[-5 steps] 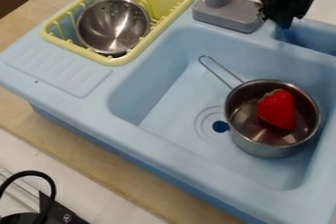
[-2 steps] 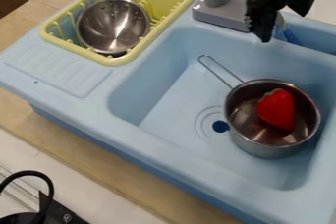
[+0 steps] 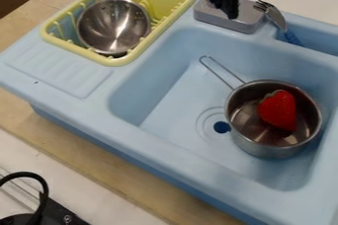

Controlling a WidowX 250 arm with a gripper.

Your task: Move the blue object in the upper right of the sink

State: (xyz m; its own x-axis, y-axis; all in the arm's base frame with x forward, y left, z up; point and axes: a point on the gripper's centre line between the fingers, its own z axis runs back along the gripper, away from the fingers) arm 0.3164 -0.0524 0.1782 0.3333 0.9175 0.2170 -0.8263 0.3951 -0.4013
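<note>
While the gripper (image 3: 251, 2) gapes, a panel (image 3: 54, 210) bears marking (image 3: 67, 218).

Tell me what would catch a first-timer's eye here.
The bright red toy strawberry stands out first, inside the metal pot on the right side of the blue sink. Next come the black gripper over the gray faucet base and the shiny bowl in the yellow rack, upper left.

From where I'm standing, the robot's black gripper (image 3: 253, 2) is hanging at the top of the camera view, right of centre. Its two fingers (image 3: 228, 5) are standing well apart, one pointing downward and reaching lower than the other.
</note>
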